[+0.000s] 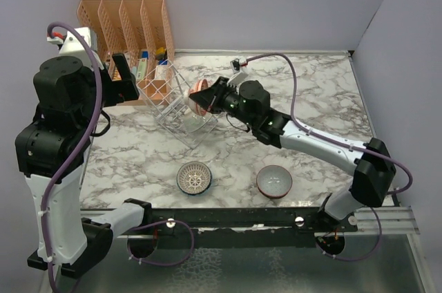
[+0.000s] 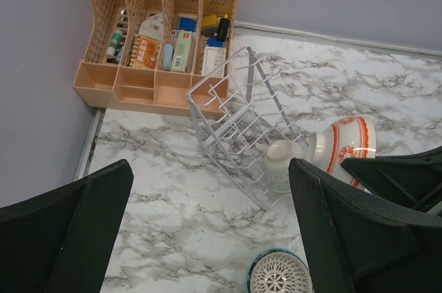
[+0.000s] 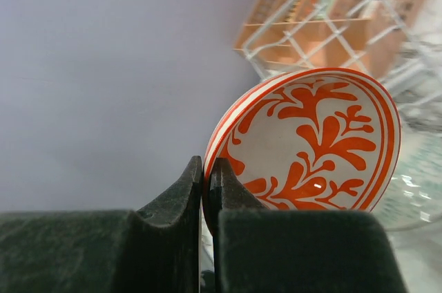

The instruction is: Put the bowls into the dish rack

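spread wide and holding nothing, the left pincer (image 2: 208, 168) hangs on the left of the dish rack (image 1: 183, 103), looking down on it. the rack stands tipped up on one edge on the marble table (image 1: 324, 99), with the orange organizer (image 1: 128, 30) just behind it. one pale bowl (image 2: 282, 162) already sits on edge among the rack's wires. nearer than the rack, the white lattice bowl (image 1: 194, 177) rests flat on the table, well apart from it. at the rack's right side the red-patterned bowl (image 3: 311, 141) is held on edge in the air, close to the wires, though whether it touches them cannot be told. the right pincer (image 3: 207, 168) is pressed together on its rim, one finger inside and one outside. farther right, and nearer than the rack, the pale green bowl (image 1: 274, 181) lies flat on the table.

these look like glazed ceramic: stiff, light enough for a rim pinch, but slick and likely to chip against wire. a thin bite on the rim may let the bowl swivel, so a deep hold across the wall seems the best place. the rack looks light and may shift if nudged.
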Controlling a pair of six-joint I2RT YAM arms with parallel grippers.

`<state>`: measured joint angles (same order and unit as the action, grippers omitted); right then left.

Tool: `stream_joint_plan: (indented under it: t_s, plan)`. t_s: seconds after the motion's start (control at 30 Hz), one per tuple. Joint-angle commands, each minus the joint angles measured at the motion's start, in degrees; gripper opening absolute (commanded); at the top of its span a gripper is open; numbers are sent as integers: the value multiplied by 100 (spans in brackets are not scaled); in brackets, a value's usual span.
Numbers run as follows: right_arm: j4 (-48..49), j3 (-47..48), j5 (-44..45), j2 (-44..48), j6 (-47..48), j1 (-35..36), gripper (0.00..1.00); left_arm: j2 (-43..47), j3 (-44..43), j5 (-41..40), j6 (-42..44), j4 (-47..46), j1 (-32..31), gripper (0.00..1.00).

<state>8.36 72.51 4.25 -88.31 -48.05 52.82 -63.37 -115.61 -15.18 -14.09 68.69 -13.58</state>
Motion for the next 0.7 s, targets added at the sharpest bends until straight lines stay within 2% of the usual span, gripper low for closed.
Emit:
stream_joint_plan:
  t_s: [0.0, 0.17, 0.27, 0.67]
  plan:
    - [2940, -350, -322, -353, -1207, 62, 1, 71, -211, 128, 256, 99, -12, 99]
    - [4858, -695, 105, -1056, -1970, 63, 2, 76, -271, 221, 424, 137, -15, 99]
    - [5604, -766, 404, -1497, -2161, 62, 2, 93, -232, 258, 453, 125, -53, 99]
    - [6640, -373, 987, -2666, -2615, 64, 2, 183, 42, 74, 646, 66, -276, 99]
